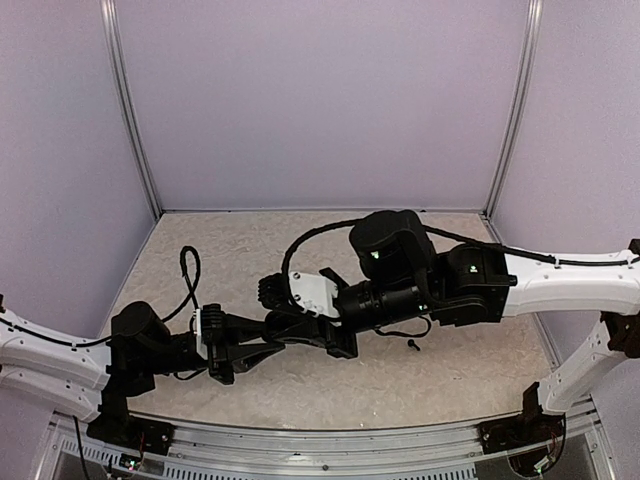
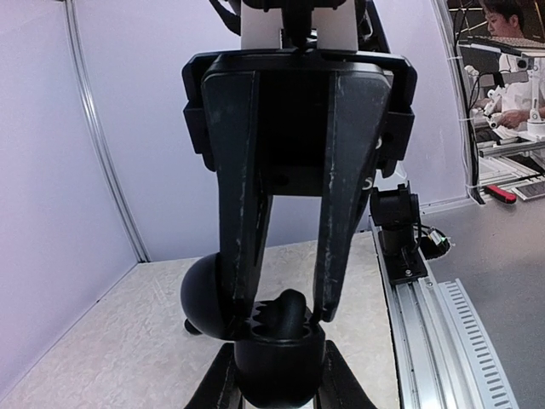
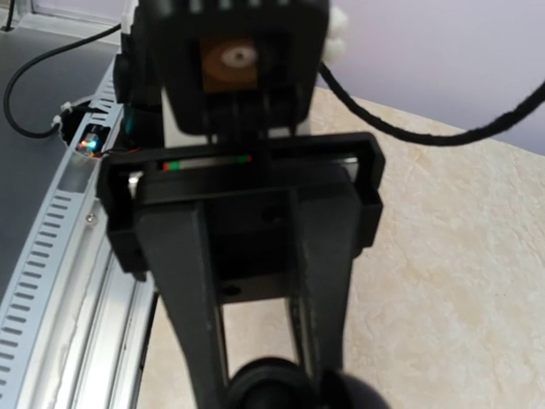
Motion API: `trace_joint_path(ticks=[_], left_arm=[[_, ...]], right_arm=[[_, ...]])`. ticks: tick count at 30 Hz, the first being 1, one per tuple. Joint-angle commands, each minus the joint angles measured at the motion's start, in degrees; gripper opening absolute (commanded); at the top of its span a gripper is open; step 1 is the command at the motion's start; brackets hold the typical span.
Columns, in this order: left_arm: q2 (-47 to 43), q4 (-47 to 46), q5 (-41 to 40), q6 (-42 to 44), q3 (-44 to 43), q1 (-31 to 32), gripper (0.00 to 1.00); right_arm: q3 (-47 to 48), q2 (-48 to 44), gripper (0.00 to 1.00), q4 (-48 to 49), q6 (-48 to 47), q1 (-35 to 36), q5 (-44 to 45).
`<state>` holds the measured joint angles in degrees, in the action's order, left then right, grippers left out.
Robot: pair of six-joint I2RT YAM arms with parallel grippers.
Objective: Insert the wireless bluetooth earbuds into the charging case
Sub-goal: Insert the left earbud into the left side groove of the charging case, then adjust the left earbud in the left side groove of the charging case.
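**A:** Case (image 2: 281,362) open, one bud (image 2: 289,308) in its well, left hand (image 2: 285,319) clamped on it. First insertion about done, I'd say.

**B:** Right hand (image 3: 260,366): grip, can't tell. Second bud (image 1: 413,345) loose on the tabletop (image 1: 480,372), three o'clock of the case. Fetch it next.

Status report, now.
Left gripper shut on the charging case, lid open. Right gripper parted at the case. One earbud in the case; second earbud loose on the table. No obstruction seen.
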<state>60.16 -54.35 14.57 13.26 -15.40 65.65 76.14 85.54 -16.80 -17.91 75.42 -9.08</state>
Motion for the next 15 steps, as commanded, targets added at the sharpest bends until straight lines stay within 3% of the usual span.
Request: trace_joint_path(ticks=[1,15], left_arm=[[-0.6,-4.2,1.4,-0.3,-0.9,0.0,0.01],[0.3,-4.5,1.4,-0.3,-1.3,-0.3,0.01]], right_arm=[[0.8,-1.2,0.24,-1.2,0.8,0.2,2.3],[-0.4,-2.9,0.09,-0.3,0.2,0.6,1.4]])
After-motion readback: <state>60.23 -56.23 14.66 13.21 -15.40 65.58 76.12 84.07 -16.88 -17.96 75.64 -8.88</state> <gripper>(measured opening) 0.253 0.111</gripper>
